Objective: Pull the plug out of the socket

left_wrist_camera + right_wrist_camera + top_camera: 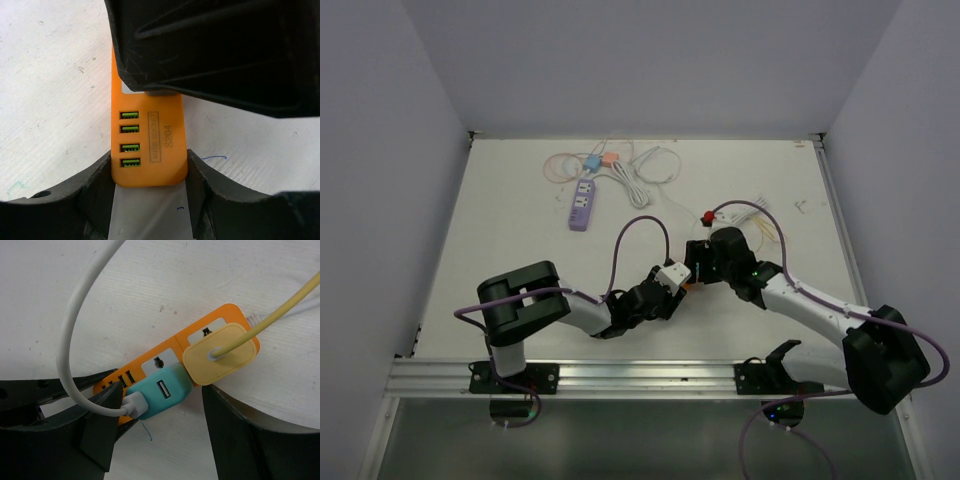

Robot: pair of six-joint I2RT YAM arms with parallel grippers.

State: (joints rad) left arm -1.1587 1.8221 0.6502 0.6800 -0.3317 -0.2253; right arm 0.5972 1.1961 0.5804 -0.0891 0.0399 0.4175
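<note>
Here, both arms meet over the orange socket strip (176, 342), which lies flat on the white counter (520, 240) about midway between the two arm bases and a little beyond them.

The left end effector (149, 170) holds the strip by its short end. Its two fingers (95, 190) sit narrow, one against each long side of that end. Next to them, on the strip's face, is a column of four green USB ports (130, 137) beside a printed label reading S204.

Two plugs stand in the strip. A teal plug (165, 387) sits just past the USB ports, with a white cable (67, 340) coming out of the side that faces those ports and looping high above the strip. A cream plug (220, 352) sits at the strip's other end, touching the teal one, with a yellow cable (280, 305) leading away from it.

The right end effector (161, 395) comes down over the strip from above. It is spread about as wide as the teal plug, with one finger (235, 420) at each flank of it. The finger on the USB-port side lies against the white cable's connector, and the other is just beside the plug's far flank. Whether the two actually press on the plug I cannot tell.

Well apart from the orange strip, toward the far left of the counter, lies a purple power strip (582, 205) among loose coiled leads.
</note>
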